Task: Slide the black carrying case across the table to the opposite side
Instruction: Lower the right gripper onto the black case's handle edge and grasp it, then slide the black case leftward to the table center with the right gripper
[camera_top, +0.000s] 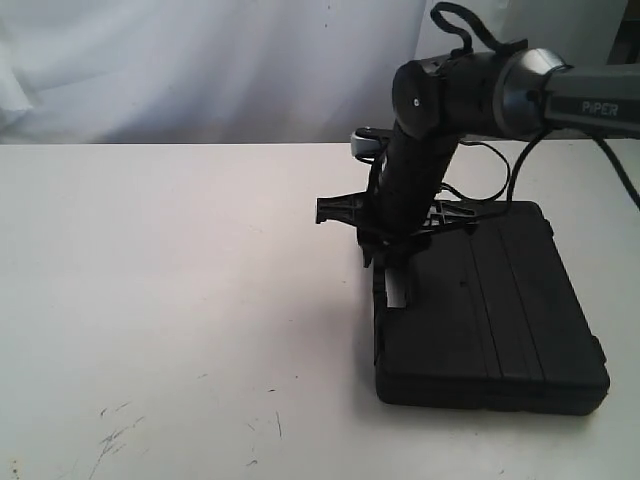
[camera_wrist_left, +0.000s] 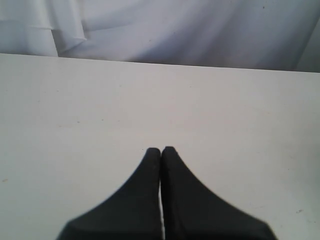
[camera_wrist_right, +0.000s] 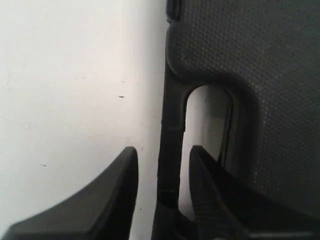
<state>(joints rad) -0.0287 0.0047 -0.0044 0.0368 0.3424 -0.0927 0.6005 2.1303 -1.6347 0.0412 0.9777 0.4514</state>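
The black carrying case (camera_top: 500, 310) lies flat toward the right edge of the surface (camera_top: 150, 300) — the right gripper (camera_wrist_right: 163, 150) is spread astride its handle (camera_wrist_right: 172, 110), not pinching. The left gripper (camera_wrist_left: 160, 149) is pressed together above the surface.

A: Where is the desk (camera_top: 150, 300) open?
B: From six round to twelve o'clock it is bare white surface.
A: And blocked?
B: The black carrying case (camera_top: 500, 310) lies at four o'clock. The right end effector (camera_wrist_right: 163, 150) straddles its handle (camera_wrist_right: 172, 115), with the arm (camera_top: 560, 100) reaching in from two o'clock.
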